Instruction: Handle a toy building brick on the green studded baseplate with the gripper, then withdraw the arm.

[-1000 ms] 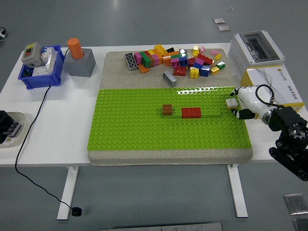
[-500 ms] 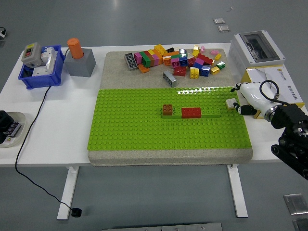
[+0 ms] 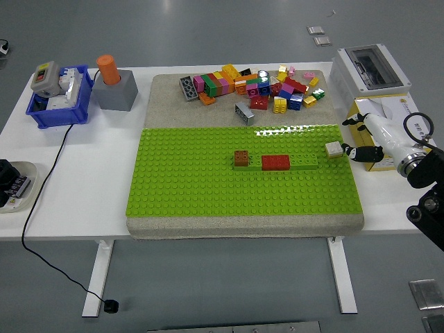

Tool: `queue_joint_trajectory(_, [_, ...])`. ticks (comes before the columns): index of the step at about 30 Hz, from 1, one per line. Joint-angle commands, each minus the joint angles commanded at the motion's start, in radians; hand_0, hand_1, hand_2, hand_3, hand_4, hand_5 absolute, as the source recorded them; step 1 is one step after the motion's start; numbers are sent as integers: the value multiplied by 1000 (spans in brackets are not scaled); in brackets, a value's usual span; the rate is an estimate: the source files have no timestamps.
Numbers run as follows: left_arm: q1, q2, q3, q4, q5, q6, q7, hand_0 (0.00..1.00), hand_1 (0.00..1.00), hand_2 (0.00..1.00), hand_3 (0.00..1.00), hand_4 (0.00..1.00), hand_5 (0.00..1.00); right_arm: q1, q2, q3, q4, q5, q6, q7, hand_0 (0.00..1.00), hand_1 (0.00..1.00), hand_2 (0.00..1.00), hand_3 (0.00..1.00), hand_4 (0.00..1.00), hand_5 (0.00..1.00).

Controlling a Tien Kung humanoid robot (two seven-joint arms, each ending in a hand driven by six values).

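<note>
We log one green studded baseplate [image 3: 208, 180] on a grey mat [image 3: 166, 97] atop the white table [image 3: 90, 166]. On the baseplate we count one row of bricks near the middle: one brown brick [image 3: 241, 158], one red brick [image 3: 276, 162], and green pieces [image 3: 305, 162] level with the red one. One small beige brick [image 3: 334, 148] sits at the baseplate's right edge. One loose heap of mixed-colour bricks [image 3: 253, 86] lies on the mat beyond the baseplate; we cannot count its pieces reliably.

Elsewhere we note one blue bin [image 3: 59, 100], one grey block with an orange cylinder [image 3: 113, 83], one white enclosure box [image 3: 368, 69], and one black cable [image 3: 41, 201].

The beige brick lies just left of the right hand [image 3: 371, 139], near its fingertips but apart from them. The hand is white with dark fingertips [image 3: 352, 150], fingers loosely extended toward the baseplate and holding nothing. Its forearm runs off toward the lower right, over the table's right edge.
</note>
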State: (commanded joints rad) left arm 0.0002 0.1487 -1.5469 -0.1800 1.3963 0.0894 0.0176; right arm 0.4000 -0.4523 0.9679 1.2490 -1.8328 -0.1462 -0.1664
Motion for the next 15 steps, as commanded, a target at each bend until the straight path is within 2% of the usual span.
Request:
queue_joint_trajectory(7, [0, -3, 5, 0, -5, 1, 0, 652, 610, 586, 622, 644, 158, -30, 18, 34, 13, -5, -6, 3, 749, 752, 800, 738, 688, 188])
queue_joint_trajectory(15, [-3, -1, 8, 0, -7, 2, -2, 652, 610, 587, 622, 644, 158, -22, 19, 12, -19, -20, -9, 0, 749, 753, 798, 749, 706, 185])
